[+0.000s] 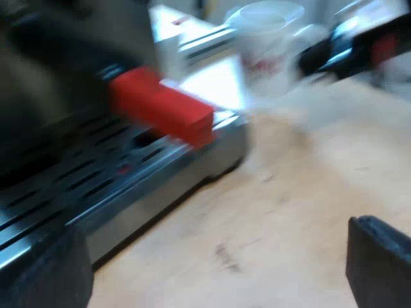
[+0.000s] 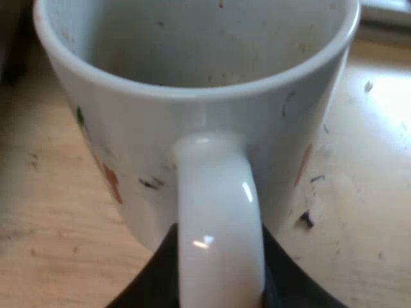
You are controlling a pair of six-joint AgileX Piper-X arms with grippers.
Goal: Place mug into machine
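Fingers (image 2: 151,279) of the right gripper (image 2: 218,285) clamp the mug (image 2: 192,96) by its handle (image 2: 218,212), one black finger pressed to each side of the loop, so I judge the grasp made. The cup body stands upright just beyond the fingertips, mouth up, with the wooden table (image 2: 51,212) close beneath it. Whether its base touches the wood or hangs just above it I cannot tell.

The left gripper (image 1: 215,256) hovers with its fingers (image 1: 379,263) spread wide and nothing between them. Just beyond one finger lies the coffee machine's slotted drip tray (image 1: 96,186), and the red end (image 1: 160,109) of the holder's handle juts out above that tray. Farther past the fingertips, beyond the tray's corner, the mug stands apart from the machine with the right gripper at it. So the mug is not yet in the machine.

The grip is on the handle alone, so the cup's weight hangs to one side of the fingers. That could twist the mug downward or let it slip while it is carried. The red end overhangs the tray, so a mug brought in too high may knock against it. One brought in too low may catch the tray's metal edge and tip. The left gripper, close beside the tray, could also lie in the path.
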